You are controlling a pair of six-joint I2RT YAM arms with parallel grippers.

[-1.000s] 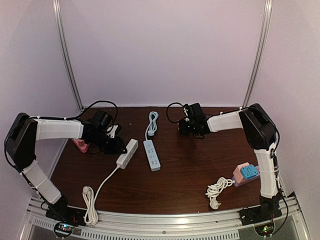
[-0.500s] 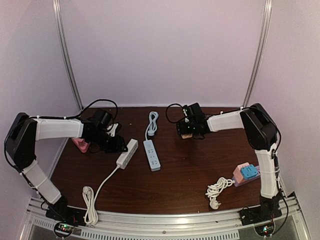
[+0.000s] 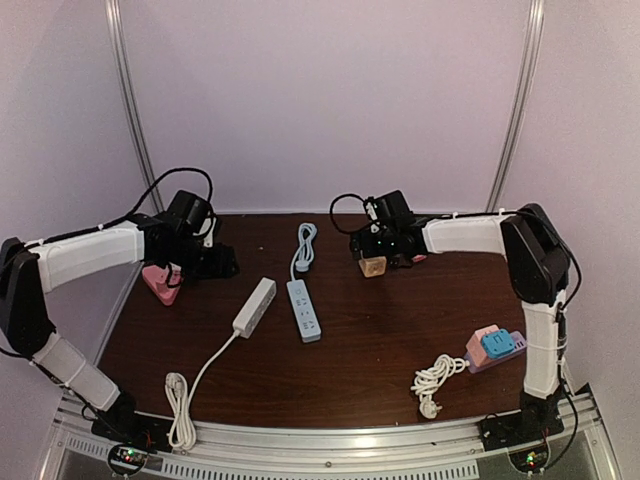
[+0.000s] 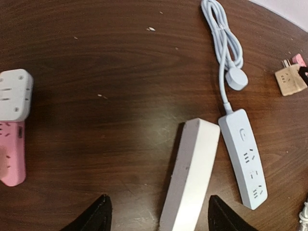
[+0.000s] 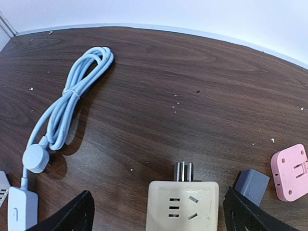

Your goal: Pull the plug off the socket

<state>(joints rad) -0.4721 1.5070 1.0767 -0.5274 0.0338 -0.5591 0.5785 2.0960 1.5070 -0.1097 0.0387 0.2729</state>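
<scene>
Showing the right gripper [image 5: 157,191] hanging open, fingers [image 5: 72,214] either side of the cream plug [image 5: 183,207] without touching it. Showing the plug lying flat on the table [image 5: 144,96], prongs bare, just beside a grey cube [image 5: 253,185] and pink block [image 5: 290,179]. Showing the left gripper [image 4: 158,197] hovering open above a white strip [image 4: 190,178].

A: Plug?
B: Beige cube plug [image 5: 182,206], flat on counter [image 5: 144,86], slot face up, metal prongs bare.
A: Socket?
B: Pink block [image 5: 288,179] to its rt, near, not touching. Can't tell if that's it.
</scene>
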